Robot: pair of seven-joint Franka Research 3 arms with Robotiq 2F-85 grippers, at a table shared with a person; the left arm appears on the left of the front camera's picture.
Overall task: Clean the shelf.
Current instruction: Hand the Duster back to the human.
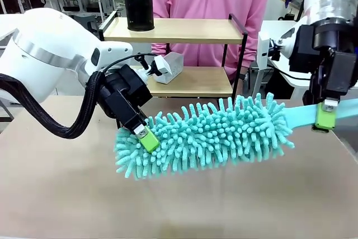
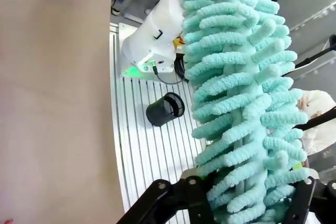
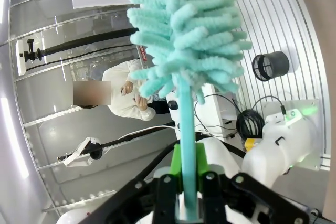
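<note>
We counted one shelf [image 1: 184, 32], two wooden boards on a thin black frame, standing at the far edge of the bench [image 1: 67, 194] with a person in a pink top [image 1: 210, 4] right behind it. On the shelf's top board sat one black cylindrical can [image 1: 139, 8], towards the left end; on the lower board lay one white boxy object [image 1: 168, 67], also towards the left. In front of the shelf, over the bench, we had one teal duster [image 1: 207, 135], fluffy head stretched sideways, its flat handle running off to the right.

Two tools, and both were busy with that duster. The left tool [image 1: 146, 137] was clenched into the fluffy head at its left end; from the left wrist camera we saw the noodles [image 2: 247, 129] bunched between the black fingers. The right tool [image 1: 324, 117] was clamped on the handle [image 3: 187, 145], gripped flat between its green pads.

So the shelf stood beyond both tools, well apart from them: its lower board just behind the duster's head, its top board higher up. The duster touched neither board.
</note>
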